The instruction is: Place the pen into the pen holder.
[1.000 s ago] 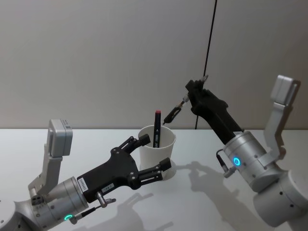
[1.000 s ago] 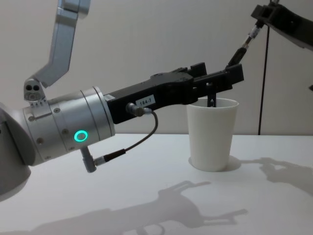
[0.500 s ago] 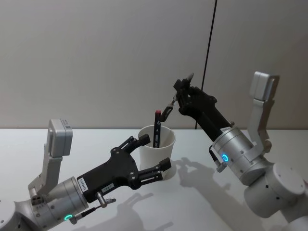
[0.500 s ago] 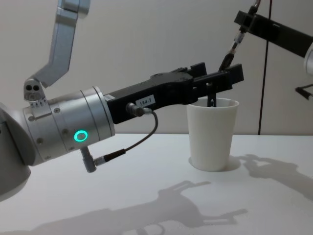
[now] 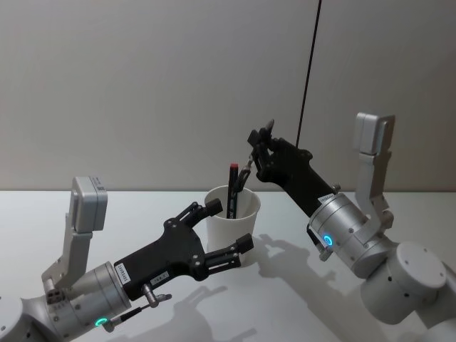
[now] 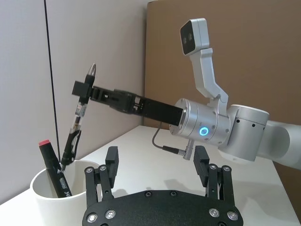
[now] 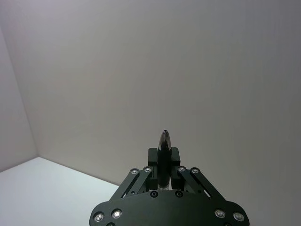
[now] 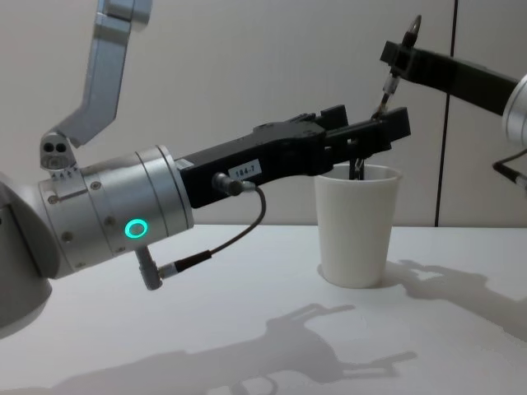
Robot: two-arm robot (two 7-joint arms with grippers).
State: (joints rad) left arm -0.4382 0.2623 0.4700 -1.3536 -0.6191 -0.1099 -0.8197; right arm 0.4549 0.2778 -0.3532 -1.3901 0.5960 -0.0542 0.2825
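Plain white tapered paper cup [image 5: 232,216], the pen holder, standing upright on the pale surface [image 5: 299,285]. Right gripper [image 5: 254,148] above and just to the right of the cup's rim, clamped on a slim dark pen [image 6: 77,127] with a silvery pointed end up. Pen steeply tilted, lower tip just over the cup's mouth at its right side; whether the tip has passed below the rim, hard to say from the head view, though in the left wrist view it ends close above the opening, beside the second pen. Seen from the right wrist, only the pen's pointed top [image 7: 163,141] showing between the closed fingers, the rest hidden behind the gripper body.

Already inside the cup: a black marker-like pen with a red cap [image 5: 231,189], leaning against the left part of the rim, its lower half hidden by the cup wall.

Left gripper [image 5: 226,229] wide open, near the cup but not around it, holding nothing; contact with the cup wall not clear. From the chest view, left gripper fingers [image 8: 362,140] covering most of the marker and the held pen's lower part.
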